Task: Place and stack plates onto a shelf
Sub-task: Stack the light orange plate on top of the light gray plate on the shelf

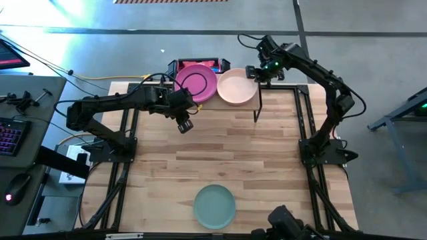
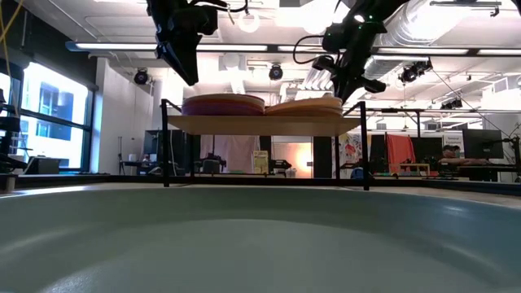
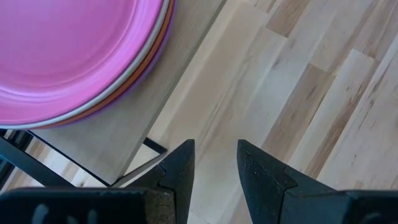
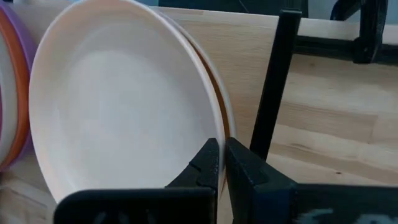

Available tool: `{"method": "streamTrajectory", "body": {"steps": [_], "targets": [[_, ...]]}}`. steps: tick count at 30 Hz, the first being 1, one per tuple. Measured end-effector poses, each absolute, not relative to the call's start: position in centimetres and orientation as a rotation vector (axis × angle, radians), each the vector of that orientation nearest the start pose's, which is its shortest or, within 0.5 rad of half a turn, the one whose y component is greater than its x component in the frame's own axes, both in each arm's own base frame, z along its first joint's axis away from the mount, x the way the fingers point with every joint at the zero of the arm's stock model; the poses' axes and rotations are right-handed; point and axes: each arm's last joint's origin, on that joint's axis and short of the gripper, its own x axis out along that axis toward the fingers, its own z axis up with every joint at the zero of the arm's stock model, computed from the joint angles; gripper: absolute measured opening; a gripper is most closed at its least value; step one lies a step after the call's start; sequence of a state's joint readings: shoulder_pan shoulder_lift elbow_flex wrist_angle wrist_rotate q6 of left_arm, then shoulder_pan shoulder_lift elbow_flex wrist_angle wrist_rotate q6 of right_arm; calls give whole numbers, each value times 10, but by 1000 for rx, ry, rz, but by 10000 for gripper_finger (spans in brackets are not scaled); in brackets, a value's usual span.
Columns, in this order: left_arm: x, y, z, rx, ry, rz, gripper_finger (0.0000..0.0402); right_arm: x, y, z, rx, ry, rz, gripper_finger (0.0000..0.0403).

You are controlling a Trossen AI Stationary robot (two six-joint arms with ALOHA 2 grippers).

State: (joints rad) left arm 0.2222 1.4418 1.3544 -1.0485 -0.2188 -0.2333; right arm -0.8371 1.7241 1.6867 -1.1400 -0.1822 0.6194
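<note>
High view: peach plate [image 1: 237, 87] tilts on shelf [image 1: 267, 93], right fingers [image 1: 255, 75] clamped on rim; left fingers [image 1: 186, 125] parted.

free: tabletop [image 1: 220, 153] mid | blocked: shelf [image 1: 200, 107] far edge; teal plate [image 1: 215, 206] near edge

Grey floor [image 1: 373, 40], bright windows [image 2: 50, 114], ceiling ducts [image 2: 456, 32], perhaps distant desks.

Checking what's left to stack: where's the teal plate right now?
High view: the teal plate lies alone at the table's near edge, far from the shelf and both stacks.
</note>
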Motion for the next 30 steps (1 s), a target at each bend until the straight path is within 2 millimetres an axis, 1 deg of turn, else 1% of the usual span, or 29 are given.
{"method": "streamTrajectory", "body": {"steps": [12, 15, 20, 23, 26, 30], "targets": [[268, 67, 317, -205, 1093, 523, 110, 235, -252, 326, 1104, 869, -880, 3], [268, 67, 317, -205, 1093, 523, 110, 235, -252, 326, 1106, 869, -874, 22], [268, 67, 317, -205, 1093, 523, 110, 235, -252, 326, 1115, 863, -891, 77], [268, 67, 317, -204, 1093, 522, 110, 235, -251, 327, 1122, 864, -866, 100], [268, 67, 317, -204, 1093, 522, 110, 233, -252, 328, 1154, 855, -830, 111], [268, 67, 317, -204, 1093, 522, 110, 231, -252, 330, 1177, 839, -837, 114]]}}
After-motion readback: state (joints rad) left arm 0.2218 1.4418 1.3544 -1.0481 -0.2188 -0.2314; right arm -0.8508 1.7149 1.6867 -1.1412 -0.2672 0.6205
